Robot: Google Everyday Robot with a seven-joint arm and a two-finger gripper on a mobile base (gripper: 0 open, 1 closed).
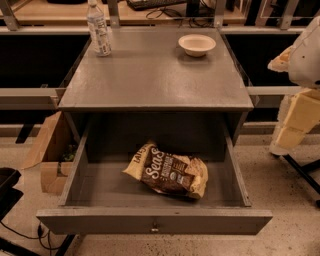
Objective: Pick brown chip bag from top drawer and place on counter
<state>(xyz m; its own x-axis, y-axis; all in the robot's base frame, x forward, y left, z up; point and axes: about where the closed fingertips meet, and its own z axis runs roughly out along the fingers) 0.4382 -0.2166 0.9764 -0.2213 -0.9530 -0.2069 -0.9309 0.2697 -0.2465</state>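
The brown chip bag [170, 172] lies flat, slightly right of the middle, inside the top drawer [155, 221]. The drawer is pulled fully open, with its front panel and keyhole toward me. The bag is crinkled, dark brown with tan edges and white script. The counter [150, 75] is the grey top of the cabinet above the drawer. My gripper is in view. It shows white and yellowish at the right edge, beside the counter and well away from the bag.
A white bowl [197, 44] stands at the counter's back right and a clear plastic bottle [98, 30] at its back left. A cardboard box [50, 150] sits on the floor left of the drawer. A wooden desk [60, 12] with cables runs behind.
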